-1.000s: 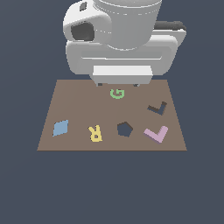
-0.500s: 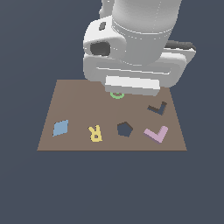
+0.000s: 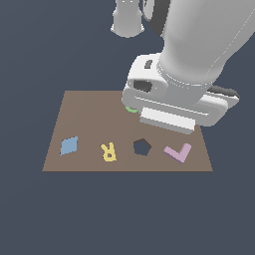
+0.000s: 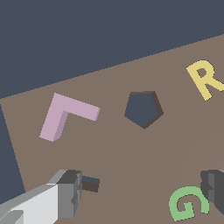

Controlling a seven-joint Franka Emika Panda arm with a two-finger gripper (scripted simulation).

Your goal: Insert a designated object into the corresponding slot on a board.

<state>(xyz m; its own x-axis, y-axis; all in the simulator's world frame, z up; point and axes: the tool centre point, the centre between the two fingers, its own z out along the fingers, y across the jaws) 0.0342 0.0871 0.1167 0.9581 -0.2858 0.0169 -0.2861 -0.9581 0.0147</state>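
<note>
The end effector (image 4: pixel 140 192) hangs above the brown board (image 3: pixel 89 114) with its two fingers spread wide apart and nothing between them; in the wrist view one light grey finger (image 4: pixel 61 194) shows at one side and a darker fingertip at the other. Just beside the grey finger a small piece of the dark L-shaped slot (image 4: pixel 91 183) peeps out, the rest hidden behind the finger; in the exterior view the wrist body covers the slot altogether. The green letter G (image 4: pixel 188 203) lies flat on the board close to the darker fingertip, and in the exterior view only a sliver of it shows at the edge of the arm. The pink L block (image 3: pixel 178 152) lies flat near the board's front corner on the exterior view's right, apart from the end effector and not in its slot. Beside it, toward the middle of the front edge, is the dark pentagon hole (image 3: pixel 142 147), then the yellow letter R (image 3: pixel 108 151), and the blue diamond (image 3: pixel 69 145) near the corner on the exterior view's left.
</note>
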